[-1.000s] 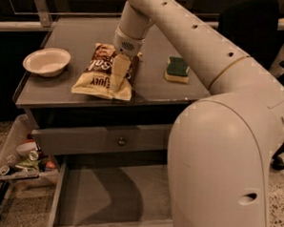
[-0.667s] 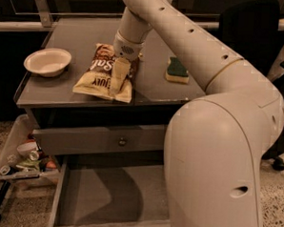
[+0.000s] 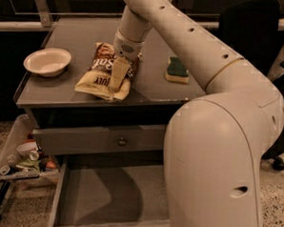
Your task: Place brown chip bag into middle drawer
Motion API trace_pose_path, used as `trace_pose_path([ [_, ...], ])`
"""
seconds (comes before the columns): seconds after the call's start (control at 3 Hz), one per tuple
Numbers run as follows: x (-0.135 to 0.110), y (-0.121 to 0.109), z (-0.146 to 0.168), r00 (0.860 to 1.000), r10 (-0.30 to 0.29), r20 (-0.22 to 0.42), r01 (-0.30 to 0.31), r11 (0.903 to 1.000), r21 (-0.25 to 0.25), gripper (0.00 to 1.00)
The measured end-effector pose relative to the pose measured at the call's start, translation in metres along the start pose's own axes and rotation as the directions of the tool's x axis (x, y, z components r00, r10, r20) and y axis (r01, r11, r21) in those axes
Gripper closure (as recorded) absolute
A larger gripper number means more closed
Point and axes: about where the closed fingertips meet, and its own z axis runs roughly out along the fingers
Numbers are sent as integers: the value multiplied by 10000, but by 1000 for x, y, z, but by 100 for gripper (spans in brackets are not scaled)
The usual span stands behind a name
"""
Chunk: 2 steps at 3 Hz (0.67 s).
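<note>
One light, crinkly brown chip bag (image 3: 98,82) is lying beneath my claw (image 3: 117,75); I am favouring a gentle mid-bag pinch, though whether it is gripping I cannot tell.

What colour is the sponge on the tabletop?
Sponge: green top, yellow base, shown best in the camera view. Pincer is down at the brown chip bag.
</note>
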Motion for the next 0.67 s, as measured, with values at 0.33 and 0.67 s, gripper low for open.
trace_pose_path([
  [0.33,0,0,0,10000,0,0,0,10000,0,64],
  [0.67,0,0,0,10000,0,0,0,10000,0,88],
])
